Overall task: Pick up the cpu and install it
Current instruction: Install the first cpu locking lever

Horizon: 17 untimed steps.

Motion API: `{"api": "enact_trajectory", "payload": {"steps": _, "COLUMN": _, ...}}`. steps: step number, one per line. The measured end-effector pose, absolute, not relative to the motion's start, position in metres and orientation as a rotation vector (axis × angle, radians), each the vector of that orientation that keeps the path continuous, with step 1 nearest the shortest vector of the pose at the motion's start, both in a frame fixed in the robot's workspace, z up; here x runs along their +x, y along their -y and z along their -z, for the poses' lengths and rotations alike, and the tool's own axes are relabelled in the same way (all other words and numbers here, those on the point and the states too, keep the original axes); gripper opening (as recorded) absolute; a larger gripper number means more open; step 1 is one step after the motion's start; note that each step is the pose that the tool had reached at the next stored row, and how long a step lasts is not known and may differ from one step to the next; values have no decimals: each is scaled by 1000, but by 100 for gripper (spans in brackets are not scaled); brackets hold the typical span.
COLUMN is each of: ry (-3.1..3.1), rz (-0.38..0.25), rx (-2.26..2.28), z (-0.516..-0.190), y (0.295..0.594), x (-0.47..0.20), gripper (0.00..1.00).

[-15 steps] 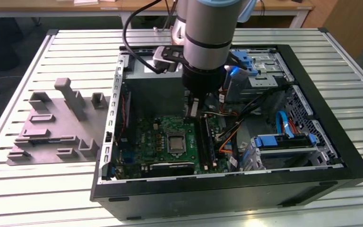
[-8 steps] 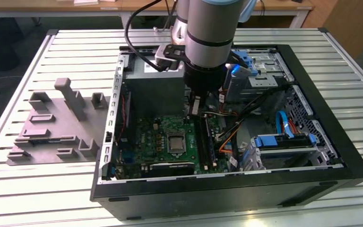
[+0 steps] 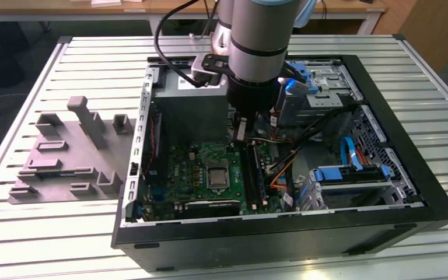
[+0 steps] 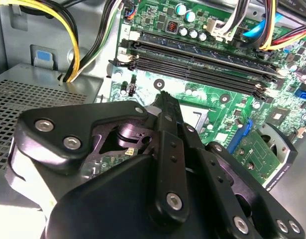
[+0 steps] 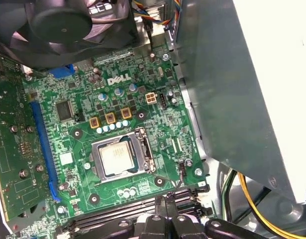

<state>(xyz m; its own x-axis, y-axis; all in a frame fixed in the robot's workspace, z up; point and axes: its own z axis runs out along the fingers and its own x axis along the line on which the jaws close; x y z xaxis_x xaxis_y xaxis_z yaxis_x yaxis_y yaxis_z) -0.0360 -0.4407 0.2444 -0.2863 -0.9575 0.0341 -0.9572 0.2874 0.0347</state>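
1. The computer case (image 3: 410, 201) lies open on the slatted table (image 3: 45, 227).
2. The green motherboard (image 5: 157, 114) sits under the gripper (image 5: 167, 203).
3. The gripper's fingers (image 4: 167, 107) are pressed together, pinching nothing.
4. The cpu (image 5: 118, 158) rests in its socket (image 5: 144, 154), just beyond the fingertips.

Silvery cpu (image 5: 116, 159) seated flat in socket (image 5: 143, 134)

Silvery-grey cpu (image 5: 115, 158) on green motherboard (image 5: 157, 124); yellow cables (image 4: 73, 37); black computer case (image 3: 286, 242).
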Motion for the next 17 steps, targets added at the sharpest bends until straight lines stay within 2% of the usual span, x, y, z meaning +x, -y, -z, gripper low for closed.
{"api": "enact_trajectory", "payload": {"steps": 17, "ry": 2483, "rz": 14, "rx": 1848, "z": -241, "y": 427, "x": -36, "gripper": 11}}
